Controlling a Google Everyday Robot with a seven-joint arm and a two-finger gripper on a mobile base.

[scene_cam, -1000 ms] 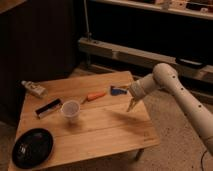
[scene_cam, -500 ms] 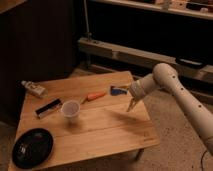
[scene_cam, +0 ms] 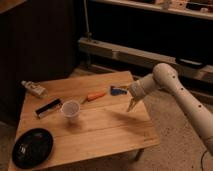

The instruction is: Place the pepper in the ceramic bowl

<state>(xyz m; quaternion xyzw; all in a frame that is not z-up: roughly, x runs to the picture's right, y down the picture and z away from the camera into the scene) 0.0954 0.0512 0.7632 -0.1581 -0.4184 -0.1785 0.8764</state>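
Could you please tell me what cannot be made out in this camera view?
Camera view:
Robot base: cut off at the right edge; the gripper hangs over the table's right side.
Tube at back left: label too small to read.
Bowl: inside too dark to tell its contents.
Pepper: stem too small.

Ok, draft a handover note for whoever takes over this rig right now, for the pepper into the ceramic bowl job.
Gripper: hangs over the right side of the table, just right of the blue block, not holding the pepper.
Pepper: lies flat mid-table, left of the blue block, behind the plastic cup.
Ceramic bowl: at the front-left corner, nothing in it.
Done: nothing, pepper not yet grasped.
Left: reach left past the block, grasp the pepper, carry it to the bowl, release.
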